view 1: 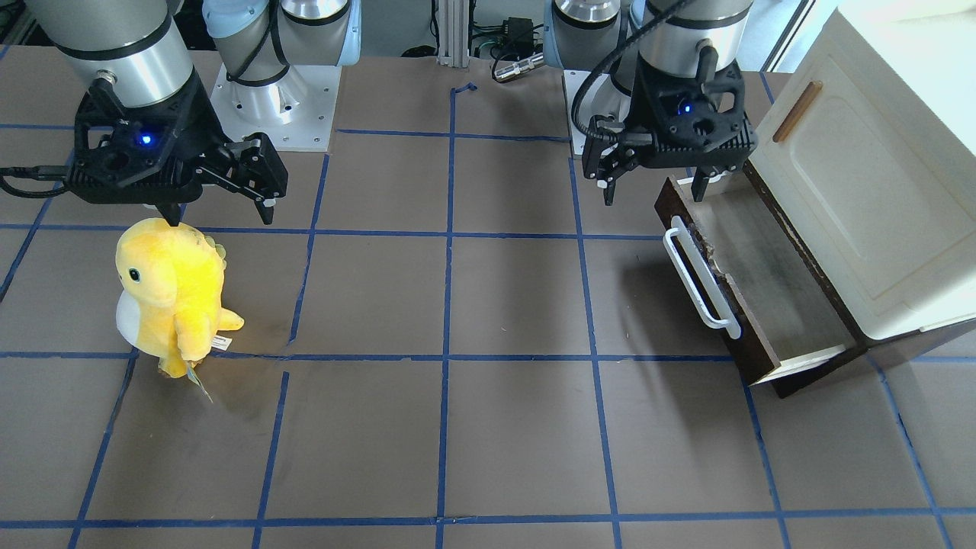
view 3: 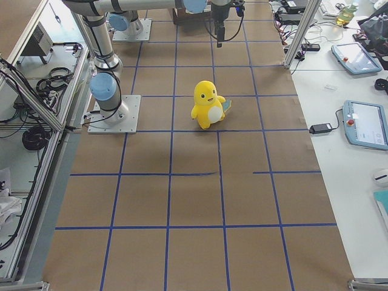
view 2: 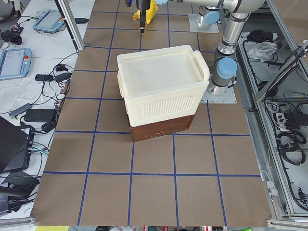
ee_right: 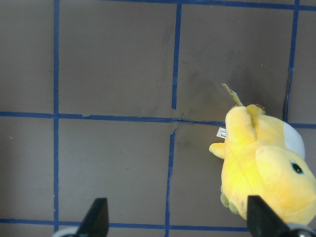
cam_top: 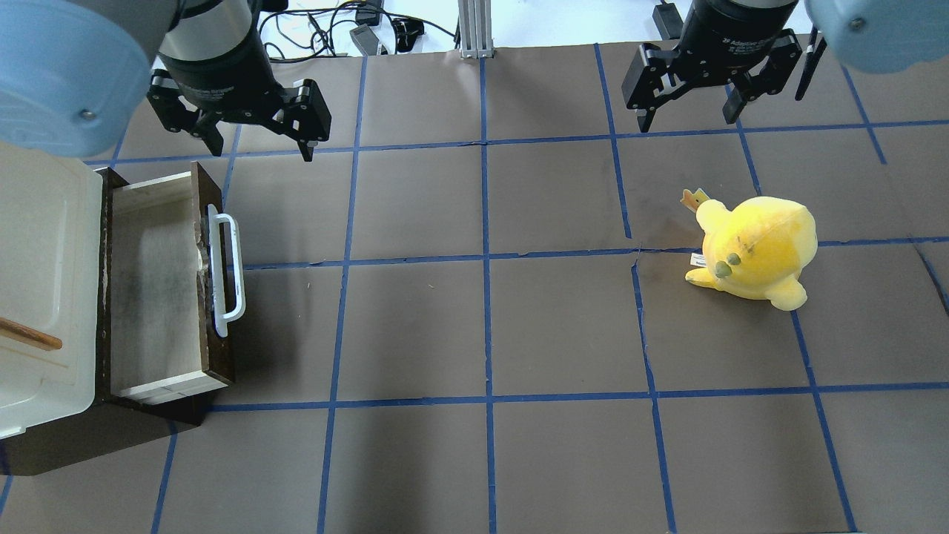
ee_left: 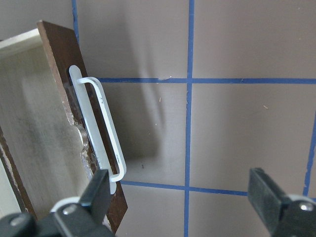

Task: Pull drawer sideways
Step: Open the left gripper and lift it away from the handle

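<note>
Left gripper [cam_top: 259, 148]: black, two-fingered, spread wide and empty, hovering just past one end of the drawer and clear of its handle. Handle [cam_top: 238, 271]: smooth white loop bar, standing off the front so a finger can hook behind it. Drawer [cam_top: 152, 297]: dark brown wood with a chipped top edge and a pale, bare interior, standing well out sideways from beneath the cream moulded cabinet [cam_top: 44, 245] at the surface's left end; the pull looks largely complete. Surface [cam_top: 415, 326]: brown paper with a blue tape grid. Toy [cam_top: 756, 248]: soft yellow plush, well apart, probably a distractor. Right gripper [cam_top: 686, 122]: wide, empty, parked near the toy, out of the way.
</note>
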Robot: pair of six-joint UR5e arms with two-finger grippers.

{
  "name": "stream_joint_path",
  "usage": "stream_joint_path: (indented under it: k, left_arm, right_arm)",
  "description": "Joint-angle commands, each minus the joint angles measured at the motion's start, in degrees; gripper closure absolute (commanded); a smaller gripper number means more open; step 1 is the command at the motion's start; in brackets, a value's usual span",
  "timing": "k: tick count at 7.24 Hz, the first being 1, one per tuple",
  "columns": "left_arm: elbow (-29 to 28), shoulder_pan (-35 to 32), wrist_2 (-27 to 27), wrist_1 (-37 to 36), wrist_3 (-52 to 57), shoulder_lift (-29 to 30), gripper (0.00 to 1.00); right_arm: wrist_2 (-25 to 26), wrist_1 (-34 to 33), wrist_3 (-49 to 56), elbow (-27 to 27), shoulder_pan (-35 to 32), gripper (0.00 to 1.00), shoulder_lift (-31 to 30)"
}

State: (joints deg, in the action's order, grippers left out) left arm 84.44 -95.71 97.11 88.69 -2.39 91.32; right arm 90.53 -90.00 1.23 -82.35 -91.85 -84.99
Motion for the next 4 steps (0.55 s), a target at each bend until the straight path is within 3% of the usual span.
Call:
stream_joint_path:
  k: [1, 2, 4]
  left_arm:
    - [0.5, 6.2, -5.9, -1.5, 10.4, -2.5, 0.02]
    - [0.7, 7.5, -8.7, -1.5, 10.2, -2.7, 0.02]
    - [1.9, 7.5, -8.4, -1.4, 10.5, -3.9, 0.02]
  right_arm:
    - [0.0, 0.0, 0.0, 0.0, 0.0, 0.00, 0.0]
    - [0.0, 0.0, 0.0, 0.0, 0.0, 0.00, 0.0]
    - [0.0, 0.0, 0.0, 0.0, 0.0, 0.00, 0.0]
